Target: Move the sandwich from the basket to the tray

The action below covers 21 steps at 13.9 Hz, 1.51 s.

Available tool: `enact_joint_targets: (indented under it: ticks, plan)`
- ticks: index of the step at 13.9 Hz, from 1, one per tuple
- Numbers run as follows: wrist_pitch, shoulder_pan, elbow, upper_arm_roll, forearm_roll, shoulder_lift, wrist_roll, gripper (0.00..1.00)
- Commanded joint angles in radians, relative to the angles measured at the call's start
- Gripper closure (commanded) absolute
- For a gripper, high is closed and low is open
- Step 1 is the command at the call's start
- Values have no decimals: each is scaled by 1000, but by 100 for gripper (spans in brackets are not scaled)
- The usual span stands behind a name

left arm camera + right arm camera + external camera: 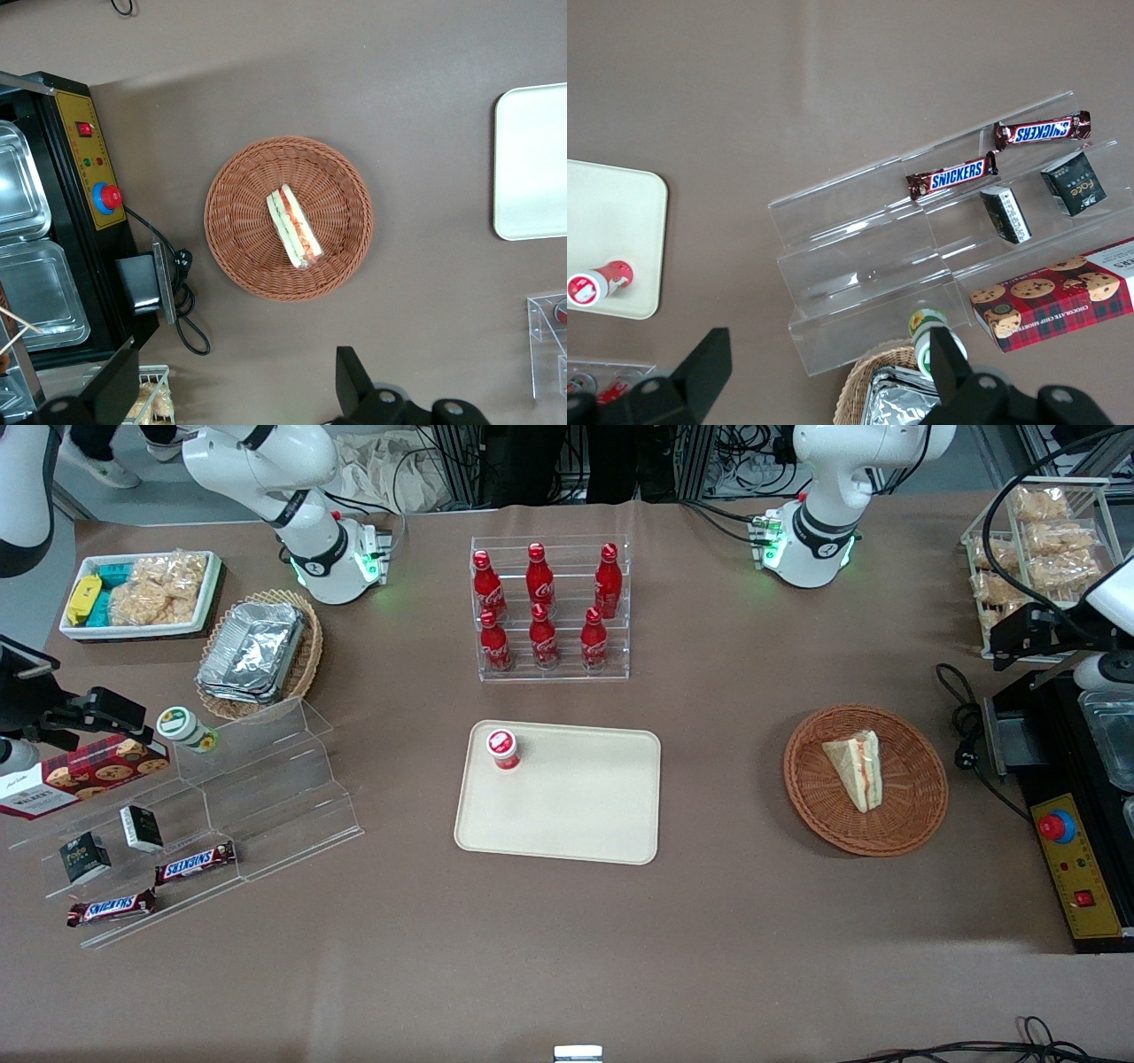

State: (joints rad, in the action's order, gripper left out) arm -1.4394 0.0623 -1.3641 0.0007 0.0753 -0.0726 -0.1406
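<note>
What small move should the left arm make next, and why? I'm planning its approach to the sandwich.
Probably lower the gripper, fingers spread, toward the triangular white-bread sandwich. It lies untouched in the round reddish-brown wicker basket, with the gripper high above and holding nothing. The flat beige rectangular tray has bare room beside its small red-capped cup.

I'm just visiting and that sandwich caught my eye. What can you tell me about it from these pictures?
The sandwich is a triangular wedge of pale white bread with red and green filling showing along its edge. It lies in the round reddish-brown wicker basket, resting on the weave, with nothing else in there. It looks whole and untouched. The beige tray sits apart from it, toward the table's middle. The gripper hangs above the basket, open, and is not touching the sandwich.
</note>
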Motion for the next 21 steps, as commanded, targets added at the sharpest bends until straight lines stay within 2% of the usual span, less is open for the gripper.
enact_joint_targets:
  ticks: [1, 15, 19, 21]
  plan:
    - [17, 1, 36, 1, -9, -16, 9, 0]
    - [30, 1, 27, 2, 5, -16, 10, 0]
    - [31, -15, -16, 4, -15, -9, 12, 0]
    - [28, -35, -41, 4, -66, -7, 25, 0]
